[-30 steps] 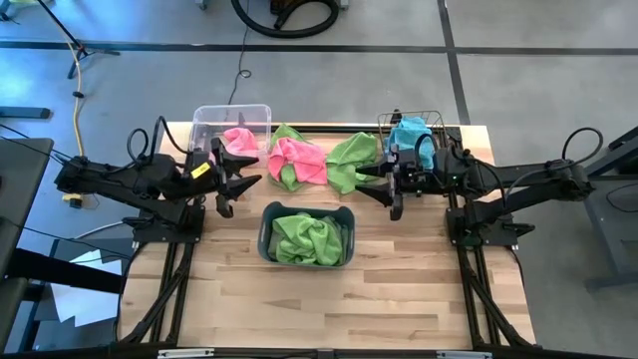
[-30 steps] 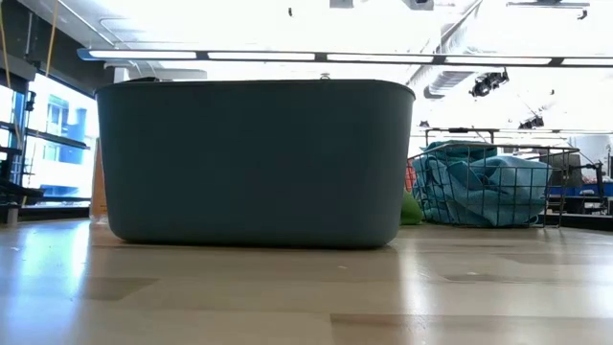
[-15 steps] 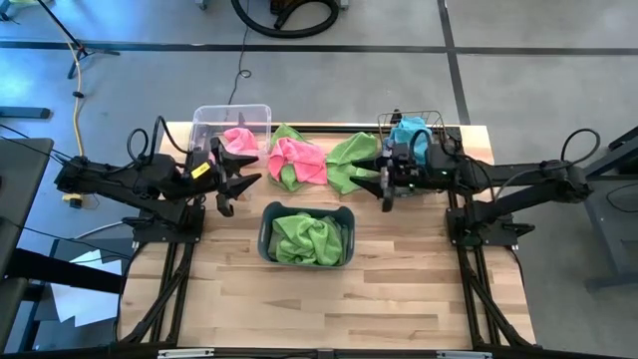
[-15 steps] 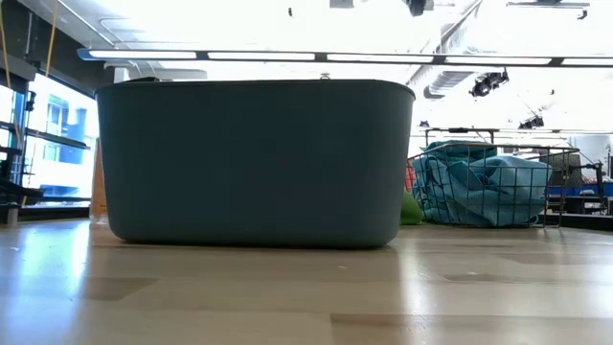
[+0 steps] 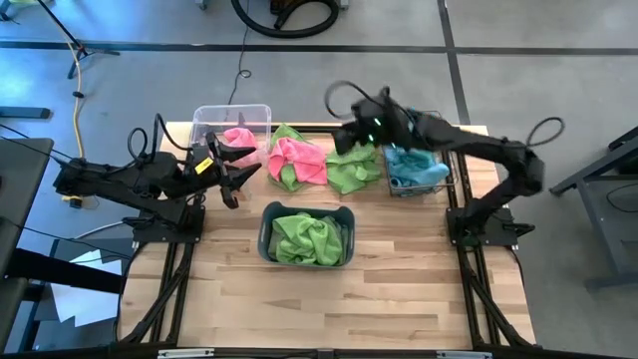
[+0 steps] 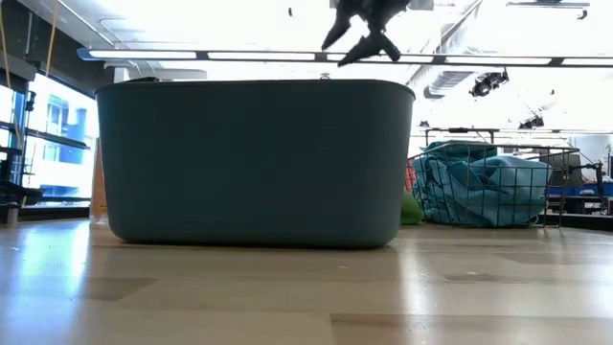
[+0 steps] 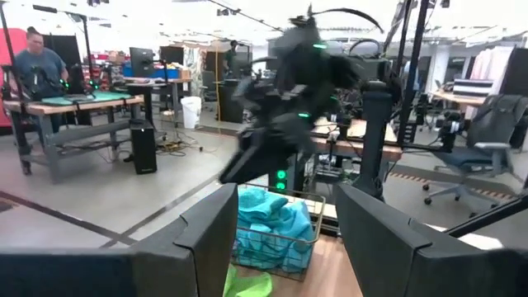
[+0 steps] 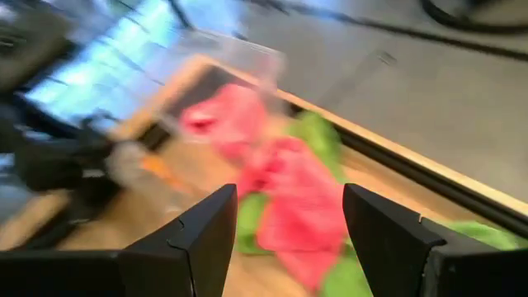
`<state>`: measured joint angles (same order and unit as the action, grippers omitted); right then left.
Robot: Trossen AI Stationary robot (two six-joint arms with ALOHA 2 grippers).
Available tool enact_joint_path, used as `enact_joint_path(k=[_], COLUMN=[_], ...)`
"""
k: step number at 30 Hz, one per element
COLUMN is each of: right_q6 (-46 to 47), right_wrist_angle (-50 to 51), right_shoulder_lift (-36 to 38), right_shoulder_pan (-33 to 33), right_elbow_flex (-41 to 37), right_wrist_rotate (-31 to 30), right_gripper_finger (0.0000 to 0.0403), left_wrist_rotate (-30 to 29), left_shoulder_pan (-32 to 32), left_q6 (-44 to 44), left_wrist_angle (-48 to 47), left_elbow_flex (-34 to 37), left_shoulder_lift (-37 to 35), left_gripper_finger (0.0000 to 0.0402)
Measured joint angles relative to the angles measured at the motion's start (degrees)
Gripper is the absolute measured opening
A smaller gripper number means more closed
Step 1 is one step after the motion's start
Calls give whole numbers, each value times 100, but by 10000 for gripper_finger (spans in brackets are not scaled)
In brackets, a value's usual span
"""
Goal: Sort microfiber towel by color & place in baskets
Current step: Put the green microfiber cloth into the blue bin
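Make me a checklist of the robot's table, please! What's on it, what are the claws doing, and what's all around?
Surface: wooden table, bare at the front.
Job's things: clear bin holds a pink towel; grey-blue tub holds green towels; wire basket holds blue towels; unsorted pile of pink and green towels lies at the back.
Clutter: nothing seen.
Grippers: left gripper open, empty, beside the clear bin; right gripper open, empty, raised over the pile.
Cables: yellow cable and black hose on the floor.
Surroundings: a person at a far desk.
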<state>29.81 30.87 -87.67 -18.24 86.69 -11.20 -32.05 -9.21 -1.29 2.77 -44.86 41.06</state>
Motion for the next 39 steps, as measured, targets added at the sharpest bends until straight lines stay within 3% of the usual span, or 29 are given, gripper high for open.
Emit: enact_joint_path(k=[8,14,24,30,39], right_q6=[-49,-469,-1082,-1229,-1536], right_wrist_angle=[2636,3927,4862,4865,4927], right_shoulder_lift=[-1947,-3208,-4440,-4811,-5157], right_shoulder_pan=[-998,-1435,-1564,-1548,-1541], right_elbow_flex=[2486,3592,3817,3815,3810], right_wrist_rotate=[-7,588,830,854,1377], right_gripper_finger=[220,220,220,220,220], left_wrist_rotate=[5,16,-82,-376,-466], left_shoulder_pan=[63,63,63,63,63], left_q6=[-187,-179,-43,-41,108], left_wrist_angle=[-25,-393,-536,-528,-525], left_elbow_flex=[0,-2,-2,-2,-2], left_shoulder_lift=[5,13,11,11,11], left_gripper_finger=[193,193,193,193,193])
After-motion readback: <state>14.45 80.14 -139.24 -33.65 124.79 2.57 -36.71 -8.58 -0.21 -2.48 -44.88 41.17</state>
